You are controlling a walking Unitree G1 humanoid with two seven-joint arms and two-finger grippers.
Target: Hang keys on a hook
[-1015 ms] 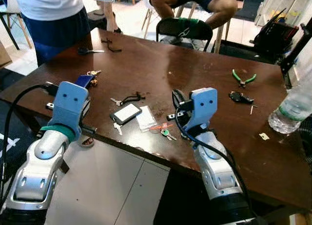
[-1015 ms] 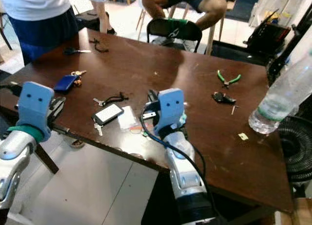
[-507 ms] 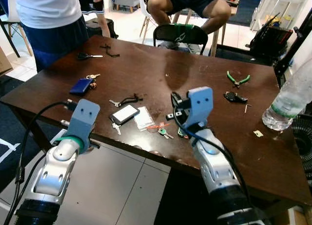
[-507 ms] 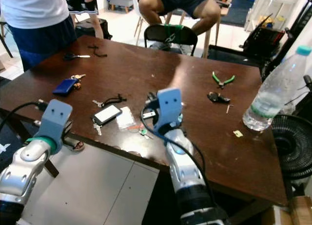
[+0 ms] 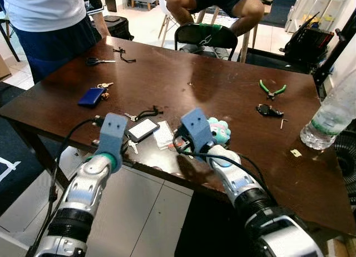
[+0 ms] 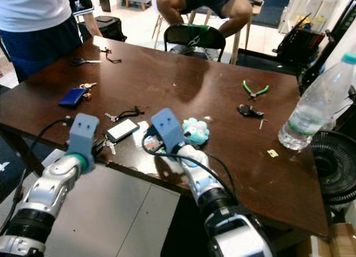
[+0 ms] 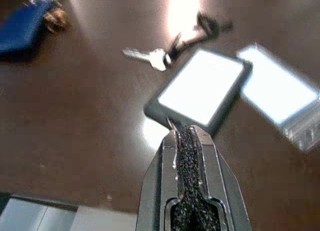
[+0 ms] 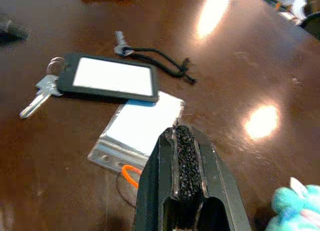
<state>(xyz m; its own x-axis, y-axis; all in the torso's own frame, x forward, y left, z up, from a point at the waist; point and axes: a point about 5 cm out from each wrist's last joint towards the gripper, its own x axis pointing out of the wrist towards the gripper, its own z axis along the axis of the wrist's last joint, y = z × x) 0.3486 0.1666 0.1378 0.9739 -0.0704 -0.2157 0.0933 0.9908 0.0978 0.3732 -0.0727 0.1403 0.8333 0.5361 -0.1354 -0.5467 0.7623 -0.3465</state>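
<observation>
Several key sets lie on the brown table [image 5: 233,84]. A black tag [image 5: 143,129] with a white face has a silver key [image 8: 40,91] on its ring. Beside it lie a clear badge holder [image 5: 165,136] and an orange ring [image 8: 130,173]. A key on a black cord [image 5: 146,112] lies further in, and a blue key fob [image 5: 92,97] lies to the left. My left gripper [image 7: 186,128] is shut and empty, just short of the black tag [image 7: 202,91]. My right gripper [image 8: 179,128] is shut and empty, low over the badge holder [image 8: 140,128]. A teal plush keychain [image 5: 217,132] sits beside my right wrist.
Green pliers [image 5: 272,90], a black car key [image 5: 268,109] and a water bottle [image 5: 328,120] stand on the right side. Scissors [image 5: 100,60] lie at the far left. A person in a white shirt [image 5: 44,12] stands at the left corner. Another person sits behind a black chair [image 5: 208,34].
My left arm has dropped and moved a little right, toward the black tag. My right arm has dropped and moved left over the badge holder, uncovering the teal plush.
</observation>
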